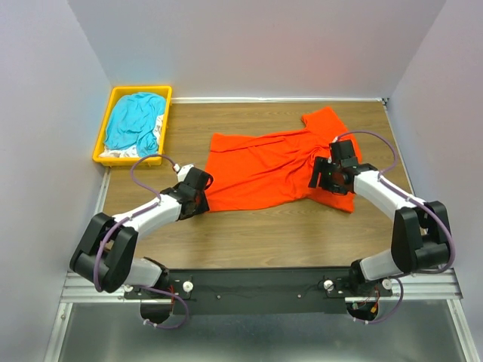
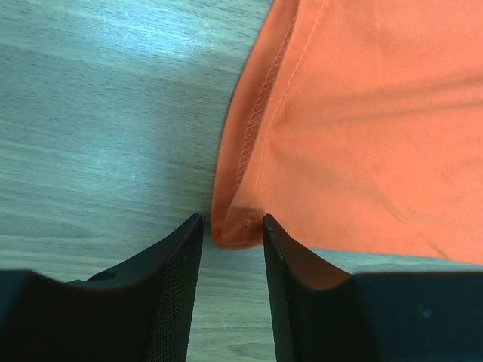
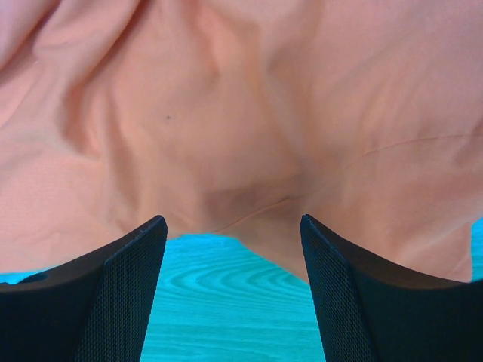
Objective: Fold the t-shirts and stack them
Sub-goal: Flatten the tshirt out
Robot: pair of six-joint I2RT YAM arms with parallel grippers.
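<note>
A bright orange-red t-shirt (image 1: 272,162) lies spread and rumpled across the middle of the wooden table (image 1: 264,241). My left gripper (image 1: 202,188) sits low at the shirt's near-left corner. In the left wrist view the hemmed corner (image 2: 238,226) rests just at the tips of that gripper (image 2: 232,219), which is open, with bare wood between the fingers. My right gripper (image 1: 323,175) hovers over the shirt's wrinkled right part. It stands wide open (image 3: 234,219), with the shirt's edge (image 3: 249,204) just beyond its tips. A teal-blue t-shirt (image 1: 134,121) lies crumpled on white fabric (image 1: 121,153).
A yellow bin (image 1: 161,121) at the back left holds the teal and white cloth. Grey walls close the table on three sides. A metal rail (image 1: 264,283) carrying both arm bases runs along the near edge.
</note>
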